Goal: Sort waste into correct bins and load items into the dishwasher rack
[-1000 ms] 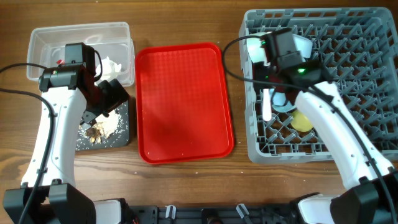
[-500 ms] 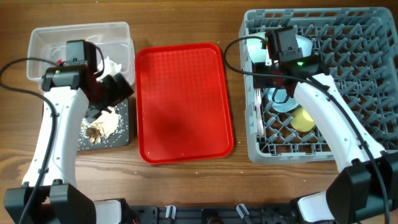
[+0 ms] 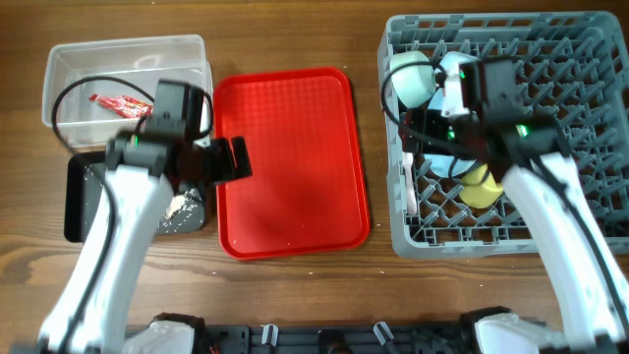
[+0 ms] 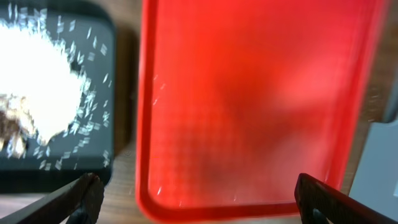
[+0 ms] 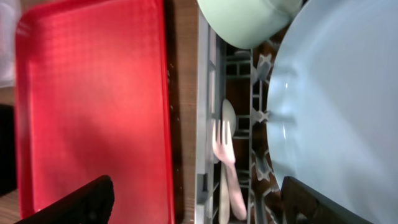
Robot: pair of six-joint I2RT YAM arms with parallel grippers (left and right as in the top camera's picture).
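Observation:
My left gripper (image 3: 234, 160) (image 4: 199, 200) stands open above the left rim of the red serving tray (image 3: 295, 167), holding nothing. Beside it lies the black bin (image 3: 79, 197) (image 4: 112, 37) with a heap of white rice crumbs (image 3: 182, 206) (image 4: 37, 87). The clear bin (image 3: 128, 54) holds a red wrapper (image 3: 120, 103). My right gripper (image 3: 421, 133) (image 5: 196, 205) is open over the left side of the grey dishwasher rack (image 3: 550, 59). Below it a white fork (image 5: 222, 155) and spoon (image 5: 229, 121) lie in the rack, next to the pale blue plate (image 5: 342, 93), mint bowl (image 3: 411, 77) (image 5: 249, 18) and yellow cup (image 3: 479, 187).
The red serving tray (image 4: 249, 93) (image 5: 93, 106) lies bare between the bins and the rack. A strip of wooden table (image 5: 183, 74) separates the tray from the rack's left wall. Arm cables loop over the clear bin and the rack's left corner.
My right gripper has opened and drawn back; the white utensil it held now lies in the rack. My left arm has swung right, from over the black bin to the red tray's edge.

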